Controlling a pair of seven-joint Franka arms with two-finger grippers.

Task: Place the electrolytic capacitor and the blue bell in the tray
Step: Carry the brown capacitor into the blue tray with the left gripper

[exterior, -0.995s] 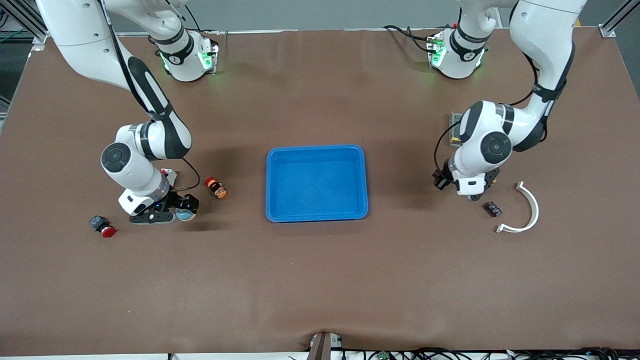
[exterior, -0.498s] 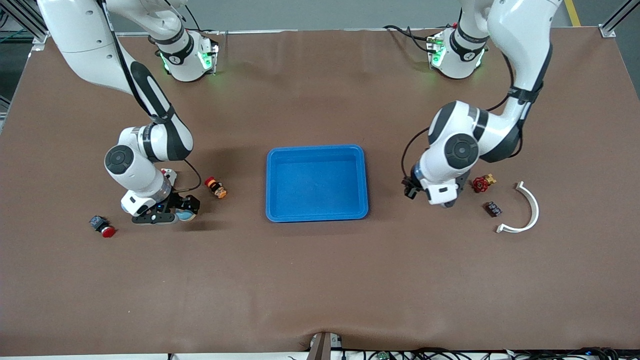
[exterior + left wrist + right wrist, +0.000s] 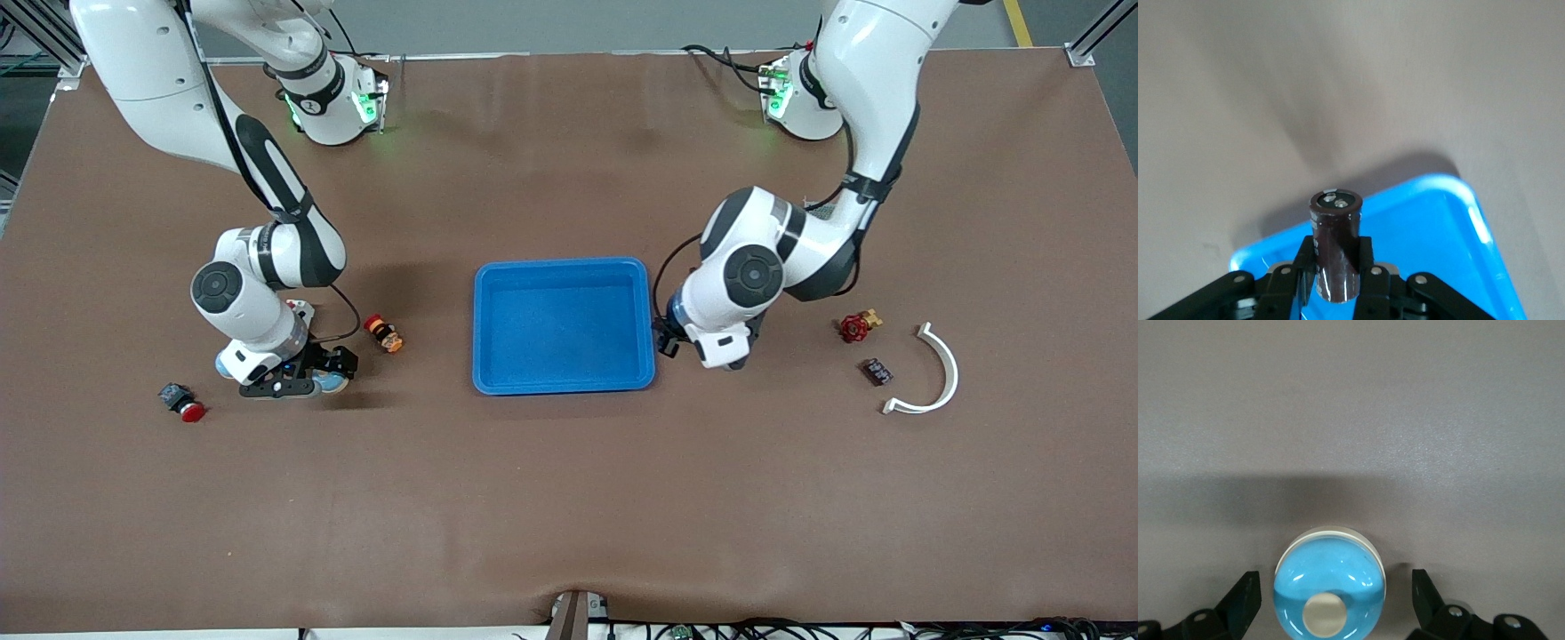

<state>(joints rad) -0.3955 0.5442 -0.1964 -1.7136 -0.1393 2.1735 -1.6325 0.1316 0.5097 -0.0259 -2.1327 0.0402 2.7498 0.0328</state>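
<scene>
Tray [image 3: 563,325]: bright blue, mid-table, unmoved.
Electrolytic capacitor [image 3: 1335,245]: dark brown cylinder, clamped upright between the left gripper [image 3: 1335,283] fingers [image 3: 1366,270].
Left gripper: has travelled from over the red valve [image 3: 855,327] to just beside the tray's edge at the left arm's end.
Blue bell [image 3: 1329,589]: on the table toward the right arm's end from the tray, not gripped.
Right gripper [image 3: 1331,603]: spread wide around the bell, little changed.

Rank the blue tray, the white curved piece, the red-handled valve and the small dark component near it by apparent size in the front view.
1. blue tray
2. white curved piece
3. red-handled valve and small dark component: both tiny and look about alike, so I won't rank them.
</scene>
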